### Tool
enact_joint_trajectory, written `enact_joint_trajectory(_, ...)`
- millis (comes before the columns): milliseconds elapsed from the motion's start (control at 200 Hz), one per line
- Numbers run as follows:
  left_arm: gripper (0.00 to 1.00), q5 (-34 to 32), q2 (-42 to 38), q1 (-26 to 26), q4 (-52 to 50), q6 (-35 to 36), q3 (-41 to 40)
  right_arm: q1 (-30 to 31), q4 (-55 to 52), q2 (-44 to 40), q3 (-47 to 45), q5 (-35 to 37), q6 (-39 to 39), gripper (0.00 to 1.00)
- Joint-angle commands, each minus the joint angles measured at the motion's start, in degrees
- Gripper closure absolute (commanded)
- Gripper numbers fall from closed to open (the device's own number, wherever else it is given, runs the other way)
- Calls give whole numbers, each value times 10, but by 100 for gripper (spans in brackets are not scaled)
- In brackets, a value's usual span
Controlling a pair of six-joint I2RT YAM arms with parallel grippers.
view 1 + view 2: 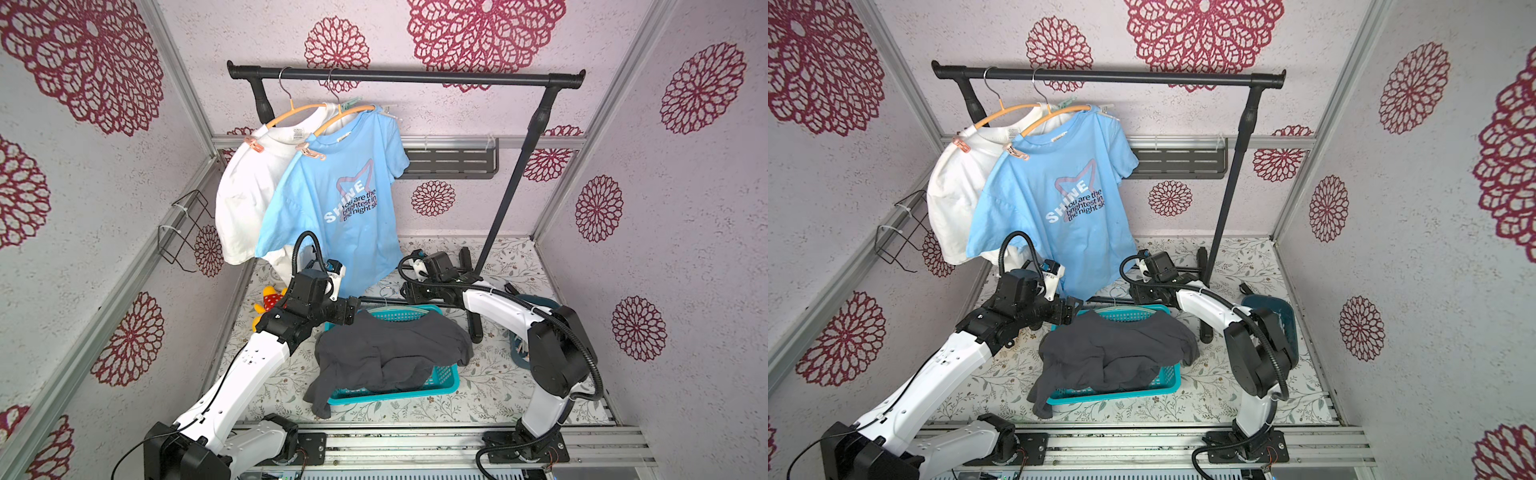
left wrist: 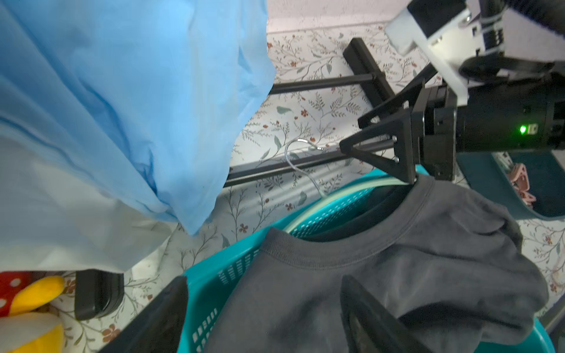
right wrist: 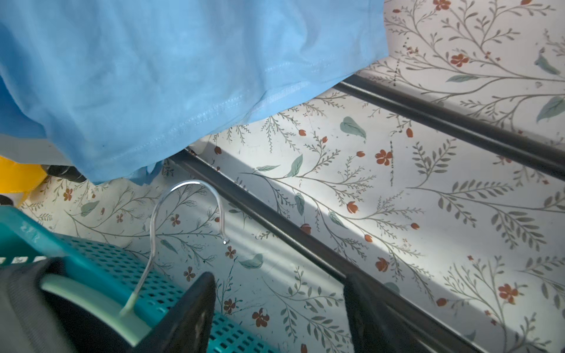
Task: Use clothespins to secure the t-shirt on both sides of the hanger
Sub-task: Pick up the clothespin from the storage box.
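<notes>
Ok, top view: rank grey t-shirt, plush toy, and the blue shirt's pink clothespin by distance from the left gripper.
1. Grey t-shirt: at the left gripper tips.
2. Plush toy: low down, left of it.
3. Pink clothespin: high on the rack.

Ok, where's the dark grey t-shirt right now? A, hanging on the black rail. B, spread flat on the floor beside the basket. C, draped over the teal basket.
C: the dark grey t-shirt lies draped over the teal basket, with a mint hanger in its neck.
</notes>
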Motion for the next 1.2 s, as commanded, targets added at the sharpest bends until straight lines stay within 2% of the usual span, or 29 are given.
enact_joint_trajectory(0,19,8,-3,-2,-8,18,-4,14,-10,-1,25,36,-1,33)
enact_joint_trajectory(85,18,10,-9,-2,-7,18,-7,20,12,-34,-1,67,8,34)
enact_joint_trajectory(185,18,18,-16,-2,1,15,-11,20,36,-115,-57,101,34,34)
enact_joint_trajectory(340,18,37,-26,-3,12,-5,-11,21,54,-299,-185,168,78,33)
enact_joint_trajectory(445,17,34,-27,-3,6,-16,-11,9,20,-421,-258,250,111,32)
enact_joint_trajectory(590,17,36,-28,-3,7,-20,-10,-76,-87,-535,-301,312,126,32)
enact_joint_trajectory(640,17,38,-27,-3,6,-19,-10,-126,-109,-562,-309,308,126,34)
enact_joint_trajectory(695,17,43,-26,-2,7,-21,-10,-195,-116,-584,-320,272,119,35)
enact_joint_trajectory(786,18,52,-23,-2,9,-23,-14,-315,-120,-581,-331,187,105,36)
enact_joint_trajectory(931,18,89,-13,-2,12,-21,-17,-471,-117,-500,-320,56,59,37)
enact_joint_trajectory(1051,18,104,-4,-2,21,-22,-21,-499,-104,-420,-285,35,4,37)
enact_joint_trajectory(1191,18,107,9,-2,14,-14,-20,-497,-148,-330,-200,-6,-2,34)
